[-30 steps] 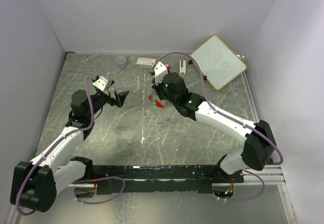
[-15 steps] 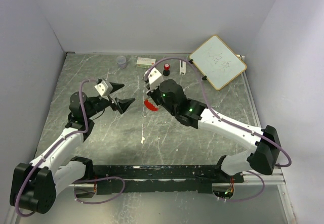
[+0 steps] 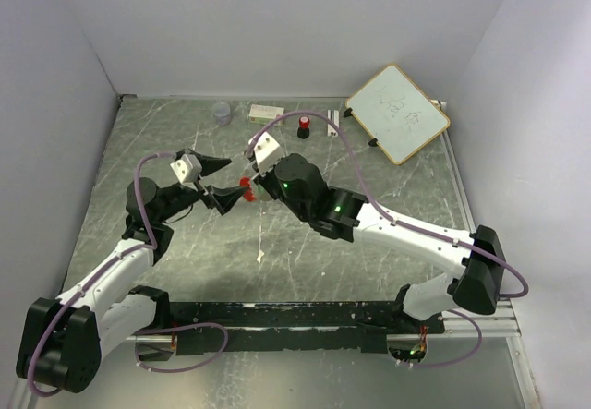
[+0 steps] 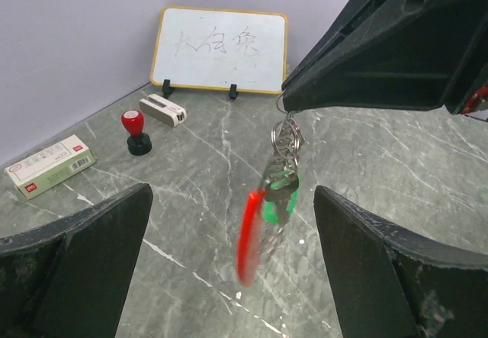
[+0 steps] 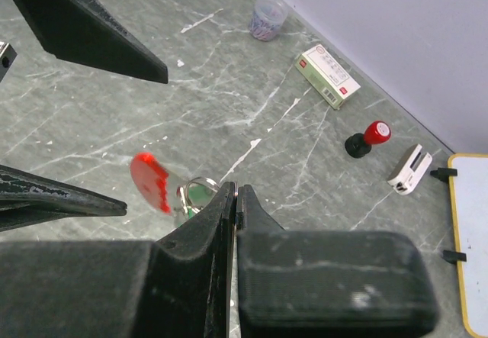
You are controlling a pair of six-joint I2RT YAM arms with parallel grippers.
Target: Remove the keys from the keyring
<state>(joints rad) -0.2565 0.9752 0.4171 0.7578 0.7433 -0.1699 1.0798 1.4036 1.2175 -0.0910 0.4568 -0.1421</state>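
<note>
So the right gripper (image 5: 235, 193) has its fingers pressed tight together on the top loop of the keyring (image 4: 286, 133), and the whole bunch dangles from it in the air above the table (image 3: 305, 270), not resting on anything. The keyring looks like a few small metal loops linked one under the other. The green key (image 4: 280, 202) hangs right below them, and the red key (image 4: 248, 236) sits lowest, swung off to one side and pretty blurry in the left wrist view. The left gripper (image 3: 237, 176) is spread wide, one finger on each side of the bunch, so the keys hang between its fingers. From its own camera there's clear space on both sides and it isn't touching either key. From overhead the red key sits just beside the tip of the nearer left finger, and I can't tell from that angle whether they touch. Both arms meet a bit left of the table's middle. Along the back wall there's a small clear cup (image 3: 222, 112), a flat white box (image 3: 266, 112), and a red-and-black stamp (image 3: 303, 128), with a little white gadget next to the stamp that I can't make out well. A whiteboard (image 3: 397, 114) with some scribbles stands in the far right corner. All of that is well apart from the grippers.
</note>
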